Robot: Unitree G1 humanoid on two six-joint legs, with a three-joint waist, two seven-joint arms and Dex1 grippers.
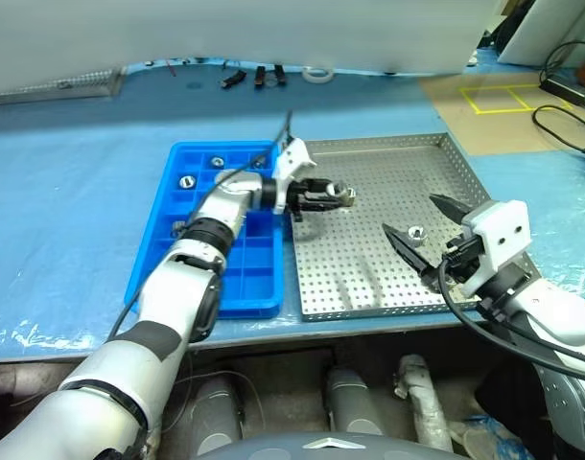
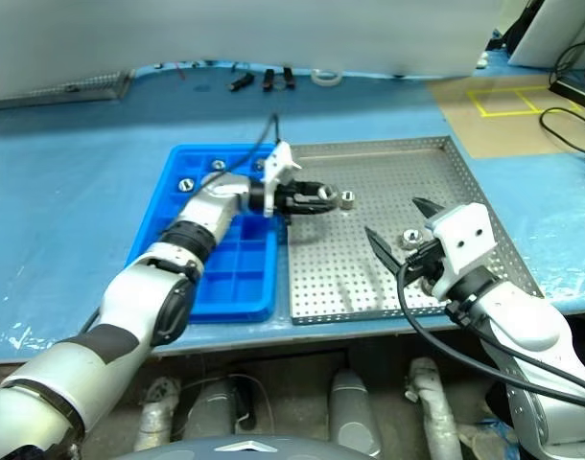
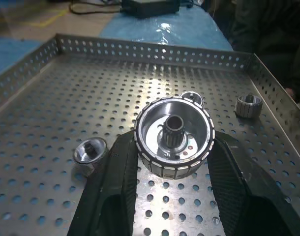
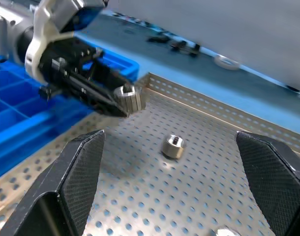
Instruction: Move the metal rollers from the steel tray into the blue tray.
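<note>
The steel tray [image 1: 369, 278] lies right of the blue tray [image 1: 245, 278] on the pale blue sheet. My left gripper [image 1: 342, 195] reaches level over the steel tray's left part, shut on a metal roller [image 3: 174, 137] that is lifted off the perforated floor. More rollers rest on that floor [image 3: 90, 152] [image 3: 248, 105]. My right gripper [image 1: 409, 214] hovers open above the tray's right part, over a loose roller [image 1: 416, 232]. In the right wrist view a roller [image 4: 173, 146] lies beyond the wide-spread fingers [image 4: 76, 182]. Rollers [image 1: 186, 181] [image 1: 217, 163] sit in the blue tray's far compartments.
Black clips [image 1: 259, 75] and a white tape ring [image 1: 318, 73] lie at the table's far edge. A brown board with yellow tape lines [image 1: 499, 96] and black cables [image 1: 566, 91] are at the far right. The table's front edge runs just below both trays.
</note>
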